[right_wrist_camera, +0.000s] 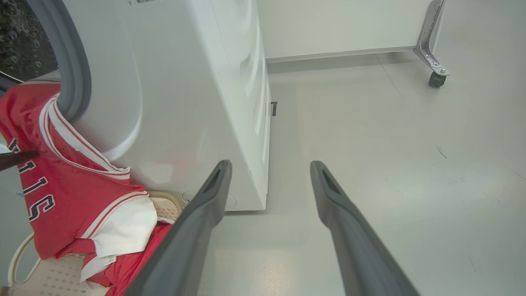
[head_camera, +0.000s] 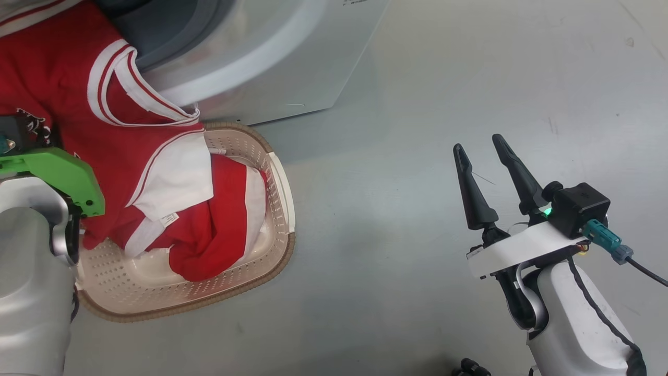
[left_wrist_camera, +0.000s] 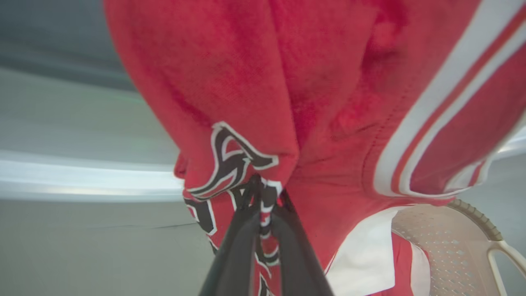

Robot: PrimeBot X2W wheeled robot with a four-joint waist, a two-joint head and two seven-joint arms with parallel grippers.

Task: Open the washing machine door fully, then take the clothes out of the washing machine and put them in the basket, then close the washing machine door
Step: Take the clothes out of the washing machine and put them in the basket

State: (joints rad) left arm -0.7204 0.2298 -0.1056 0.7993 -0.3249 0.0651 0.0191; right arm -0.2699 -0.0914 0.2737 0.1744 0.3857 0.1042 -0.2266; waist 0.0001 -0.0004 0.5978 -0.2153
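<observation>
Left pincer (left_wrist_camera: 265, 197): fingers drawn nearly together, pinching a fold of the red jersey (left_wrist_camera: 287, 102) right at its black-and-white lettering; cloth bunches and hangs from the tips, so I judge the grip real.

Right pincer (head_camera: 478, 143): wide open, holding nothing; it hovers over bare floor (head_camera: 443, 78), well apart from the work.

Where the jersey lies: its upper part is draped over the grey rubber ring of the washing machine (head_camera: 292, 62) opening; its lower end, the white-trimmed sleeve, hangs into the basket (head_camera: 284, 209); so its long axis runs from the drum mouth down to the basket, with my grip near the middle.

A second red garment (head_camera: 219, 245) is heaped inside the basket already, touching the jersey's lower end.

The basket sits on the floor hard against the foot of the machine, just under the opening; from my left pincer it lies below and toward my right, rim and one white handle showing low in the left wrist view.

Judgement: the move ahead turns on pulling away from the opening first, to free the upper end, then down and right over the basket before letting go; the left arm is the nearer one by far; risk is the top end snagging on the ring or trailing over the rim.
</observation>
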